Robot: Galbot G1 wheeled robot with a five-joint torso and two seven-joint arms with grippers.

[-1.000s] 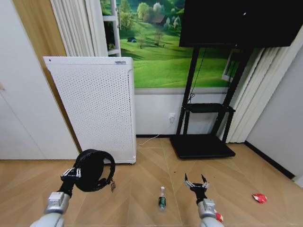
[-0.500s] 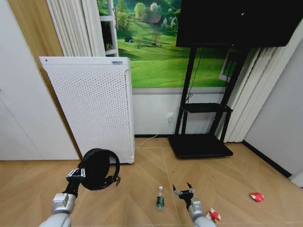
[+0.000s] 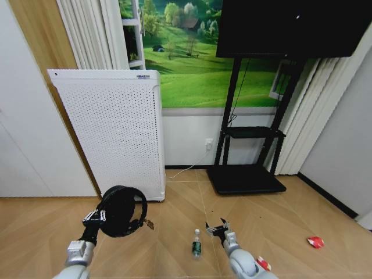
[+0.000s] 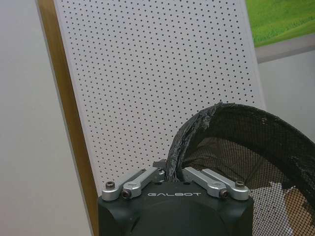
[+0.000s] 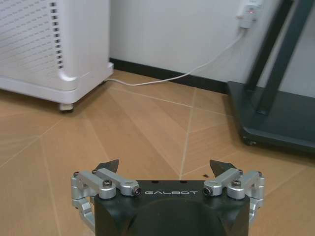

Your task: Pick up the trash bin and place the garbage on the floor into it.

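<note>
Bottle (image 3: 197,245) is lying on the floor (image 3: 174,215) just left of the right gripper (image 3: 217,229), neck pointing away, fingers spread wide and empty; left gripper (image 3: 96,218) is pinching the trash bin (image 3: 121,210) rim.

One black mesh trash bin (image 3: 121,210). One clear plastic bottle (image 3: 197,244). Two red-and-white wrappers (image 3: 315,242) (image 3: 263,264). One white perforated appliance (image 3: 110,131). One black stand (image 3: 250,145). Two tools (image 3: 95,218) (image 3: 217,228).

My right pincer (image 5: 165,167) is spread wide at lower centre above the floor (image 5: 147,128); white appliance (image 5: 54,44) upper left.
</note>
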